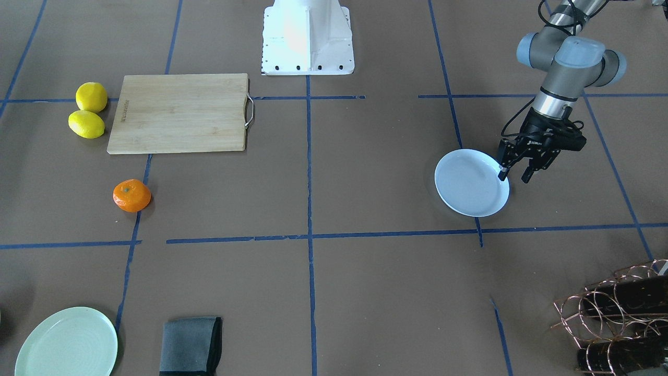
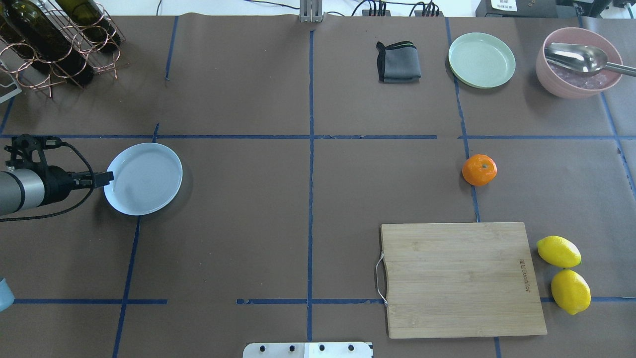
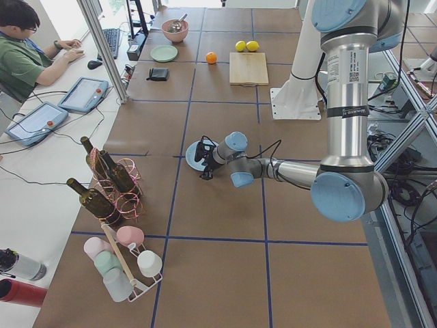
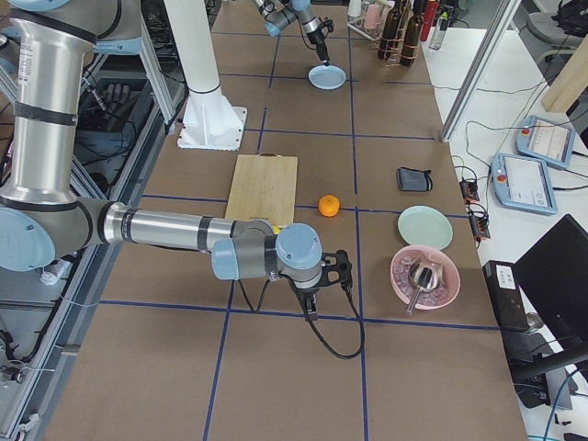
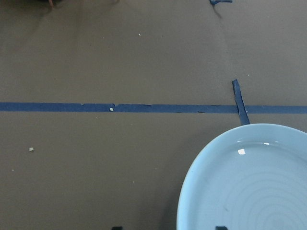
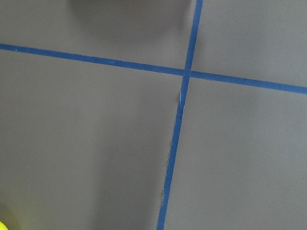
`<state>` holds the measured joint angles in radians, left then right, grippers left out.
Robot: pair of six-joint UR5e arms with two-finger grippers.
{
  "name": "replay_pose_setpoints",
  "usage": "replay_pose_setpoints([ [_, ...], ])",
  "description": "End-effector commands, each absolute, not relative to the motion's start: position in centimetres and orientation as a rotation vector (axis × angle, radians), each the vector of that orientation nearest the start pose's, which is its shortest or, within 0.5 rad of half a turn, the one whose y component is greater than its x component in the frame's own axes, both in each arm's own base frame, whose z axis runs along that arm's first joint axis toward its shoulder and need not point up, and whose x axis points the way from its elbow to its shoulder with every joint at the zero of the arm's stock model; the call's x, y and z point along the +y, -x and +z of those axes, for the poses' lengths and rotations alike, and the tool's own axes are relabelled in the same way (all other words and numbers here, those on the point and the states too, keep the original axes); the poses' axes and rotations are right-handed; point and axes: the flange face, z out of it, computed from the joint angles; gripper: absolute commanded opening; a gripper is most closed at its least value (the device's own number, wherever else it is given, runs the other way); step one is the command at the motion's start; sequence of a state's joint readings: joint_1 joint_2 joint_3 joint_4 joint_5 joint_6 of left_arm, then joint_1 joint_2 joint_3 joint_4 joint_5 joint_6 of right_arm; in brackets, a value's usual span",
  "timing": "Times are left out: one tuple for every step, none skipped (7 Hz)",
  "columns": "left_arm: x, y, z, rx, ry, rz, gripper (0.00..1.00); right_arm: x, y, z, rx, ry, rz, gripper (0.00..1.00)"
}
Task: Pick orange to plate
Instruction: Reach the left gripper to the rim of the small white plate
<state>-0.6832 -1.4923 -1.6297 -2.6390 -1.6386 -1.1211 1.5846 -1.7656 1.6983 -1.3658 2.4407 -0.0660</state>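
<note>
Blue tape [image 1: 309, 172] grids the brown desk [image 1: 376, 167], where the orange [image 1: 132, 195] sits well apart from the plate [image 1: 469, 183], whose rim the left gripper [image 1: 514, 178] straddles with jaws apart (the right gripper [image 4: 310, 308] I cannot tell), and the fruit looks light, softish, best pinched gently across its middle.

Left arm [image 1: 561, 78] extended low, jaws apart, right arm [image 4: 165, 230] stretched high

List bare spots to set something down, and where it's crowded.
Bare: the wide middle between plate and orange; the far strip between wine rack and grey cloth. Crowded: cloth, green plate and pink bowl; cutting board beside lemons.
</note>
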Motion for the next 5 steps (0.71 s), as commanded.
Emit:
replay_pose_setpoints([
  [-40.8, -30.9, 55.8, 0.919, -0.505, -0.166, 0.45, -41.5, -6.3, 65.8, -0.863, -0.160, -0.107, 1.00],
  [-40.5, -31.4, 55.7, 0.923, -0.501, -0.157, 0.42, -41.5, -6.3, 66.0, -0.863, -0.155, -0.105, 1.00],
  [-40.5, -31.9, 55.7, 0.926, -0.499, -0.151, 0.35, -41.5, -6.3, 66.0, -0.863, -0.155, -0.105, 1.00],
  [-40.4, -32.0, 55.6, 0.928, -0.499, -0.149, 0.25, -41.6, -6.3, 66.0, -0.863, -0.155, -0.105, 1.00],
  [-40.4, -32.1, 55.6, 0.928, -0.499, -0.147, 0.01, -41.6, -6.3, 66.0, -0.863, -0.157, -0.105, 1.00],
])
